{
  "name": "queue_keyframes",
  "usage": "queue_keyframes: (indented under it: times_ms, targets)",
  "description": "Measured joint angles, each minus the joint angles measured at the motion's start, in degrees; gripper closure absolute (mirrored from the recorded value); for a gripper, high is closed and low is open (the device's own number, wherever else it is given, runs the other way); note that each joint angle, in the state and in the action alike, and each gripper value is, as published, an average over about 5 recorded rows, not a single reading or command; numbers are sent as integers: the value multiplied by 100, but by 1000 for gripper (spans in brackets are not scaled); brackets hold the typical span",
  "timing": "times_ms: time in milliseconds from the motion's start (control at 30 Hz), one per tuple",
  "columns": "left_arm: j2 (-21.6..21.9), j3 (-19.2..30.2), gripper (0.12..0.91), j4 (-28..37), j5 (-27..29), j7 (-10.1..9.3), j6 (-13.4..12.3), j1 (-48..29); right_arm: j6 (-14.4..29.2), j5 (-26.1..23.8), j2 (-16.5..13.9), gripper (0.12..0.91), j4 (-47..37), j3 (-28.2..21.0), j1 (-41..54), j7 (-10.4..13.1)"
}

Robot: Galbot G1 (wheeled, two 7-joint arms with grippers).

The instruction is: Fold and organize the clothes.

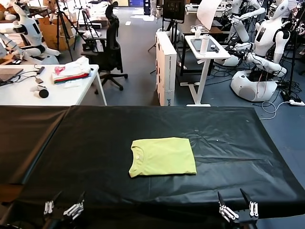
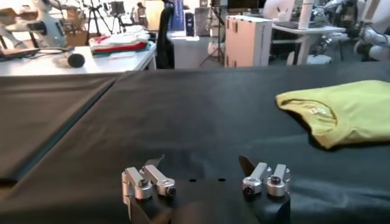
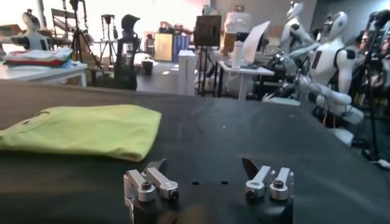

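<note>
One lime yellow-green T-shirt (image 1: 163,156) lies folded into a neat rectangle near the middle of the bench (image 1: 95,143), which is draped in a black cloth. Its round neck faces the robot's left, and a small white label shows just inside the collar. Nothing rests on the shirt and neither arm touches it.

Two grippers show, both at the near edge of the bench and well apart from the shirt. The left gripper (image 1: 64,204) hangs low at the near left corner, its two fingers spread wide with nothing between them; the left wrist view shows the same gripper (image 2: 207,176) with its jaws apart over bare black cloth, the shirt (image 2: 347,112) lying farther off to one side. The right gripper (image 1: 236,205) sits at the near right edge, likewise spread apart and empty; in the right wrist view it (image 3: 208,178) hovers over the cloth with the folded shirt (image 3: 85,129) beyond it.

Behind the bench, a white table (image 1: 71,93) to the left carries one stack of folded garments (image 1: 71,71) in white, pink and red layers. One black office chair (image 1: 110,45) stands next to it. Further back are one white box-like cabinet (image 1: 166,71), one small white standing desk (image 1: 206,50), and several white humanoid robots (image 1: 267,47) on the right.
</note>
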Motion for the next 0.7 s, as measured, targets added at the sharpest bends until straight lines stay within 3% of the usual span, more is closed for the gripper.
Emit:
queue_keyframes:
  times_ms: [233,400,700]
  targets:
    - [-8,30,123,72,32,84,-102,-94,-5,0,35,118,9,-29,8,8]
    - [-23,139,123,75,118,85,-34,-175,-6,-10,44,118,-16,-73,51,6]
    - [-7,174,123,103,197,276,-154,-174,-80,-5,58,118,-71,-191,164,11]
